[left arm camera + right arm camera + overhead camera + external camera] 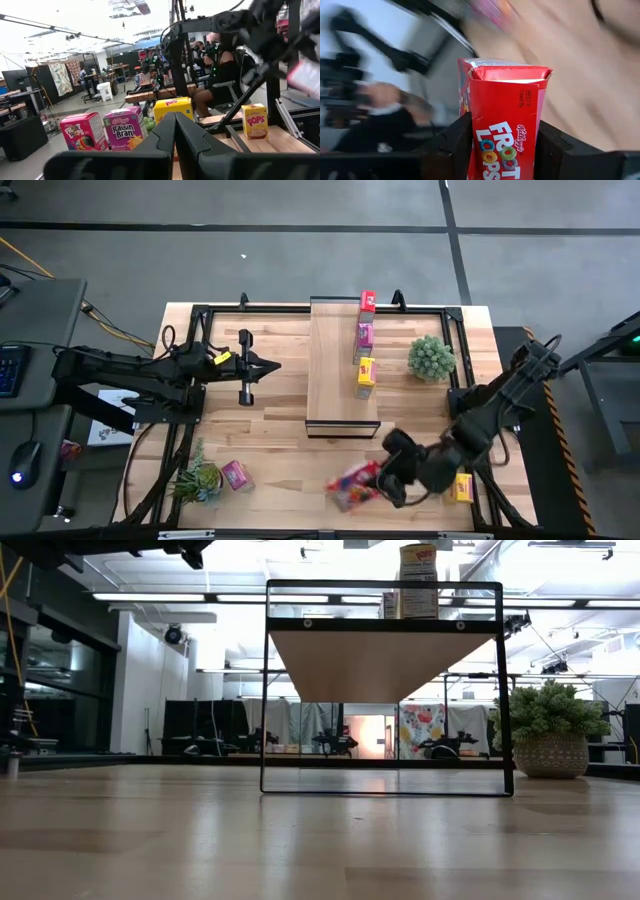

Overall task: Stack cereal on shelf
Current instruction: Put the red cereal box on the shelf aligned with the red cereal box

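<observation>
The light-wood shelf [335, 380] stands mid-table with a red [368, 302], a pink [364, 335] and a yellow cereal box [365, 372] upright in a row on its top. My right gripper [385, 477] is near the table's near edge, shut on a second red box [352, 483]. A yellow box [462, 487] stands on the table at the near right. A pink box [237, 475] lies at the near left. My left gripper [272, 365] is shut and empty, left of the shelf. My right gripper pinches the red Froot Loops box [502, 130] between its two fingers, one on each broad face. The fingers [551, 145] come from the table's right, pointing left. The box's flap end [507, 72] sticks out beyond the fingertips.
A green plant in a pot [431, 357] stands right of the shelf, and a second plant [197, 477] sits at the near left beside the pink box. A dark metal frame [200, 310] runs round the table's edge. People sit beyond the table in the left wrist view [222, 75].
</observation>
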Motion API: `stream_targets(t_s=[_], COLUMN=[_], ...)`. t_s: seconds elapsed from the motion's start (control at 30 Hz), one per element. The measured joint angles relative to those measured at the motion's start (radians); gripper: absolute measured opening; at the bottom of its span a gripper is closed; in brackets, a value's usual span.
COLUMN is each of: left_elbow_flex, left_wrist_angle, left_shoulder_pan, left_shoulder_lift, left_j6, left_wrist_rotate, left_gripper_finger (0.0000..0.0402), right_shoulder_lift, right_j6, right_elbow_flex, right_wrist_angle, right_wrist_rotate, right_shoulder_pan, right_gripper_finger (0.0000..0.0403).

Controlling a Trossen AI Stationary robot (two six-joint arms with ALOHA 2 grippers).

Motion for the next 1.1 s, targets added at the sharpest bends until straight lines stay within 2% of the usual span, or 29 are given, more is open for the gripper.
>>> stream_targets(t_s=[0.07, 0.2, 0.37, 0.5, 0.6, 0.87, 1.1], left_elbow_flex=[0.000, 0.000, 0.000, 0.000, 0.000, 0.000, 0.000], left_wrist_angle=[-0.006, -0.026, -0.100, -0.141, -0.156, -0.161, -0.161], left_shoulder_pan=[0.000, 0.000, 0.000, 0.000, 0.000, 0.000, 0.000], left_shoulder_lift=[-0.009, -0.045, -0.111, -0.144, -0.151, -0.150, -0.150], left_j6=[0.000, 0.000, 0.001, 0.001, 0.000, -0.008, -0.010], left_wrist_rotate=[0.000, 0.000, -0.023, -0.027, -0.027, -0.027, -0.027], left_gripper_finger=[0.0000, 0.0000, 0.0000, 0.0000, 0.0000, 0.0000, 0.0000], right_shoulder_lift=[-0.006, -0.004, 0.028, 0.076, 0.132, 0.305, 0.412], right_j6=[-0.166, -0.429, -0.601, -0.647, -0.650, -0.609, -0.575], right_elbow_flex=[0.028, 0.153, 0.380, 0.567, 0.662, 0.773, 0.843], right_wrist_angle=[0.033, -0.048, -0.252, -0.423, -0.502, -0.591, -0.755], right_wrist_rotate=[0.005, 0.005, 0.101, 0.200, 0.203, 0.045, 0.029], right_shoulder_pan=[-0.052, -0.198, -0.417, -0.587, -0.703, -0.902, -0.983], right_gripper_finger=[0.0149, 0.0149, 0.0149, 0.0149, 0.0149, 0.0149, 0.0149])
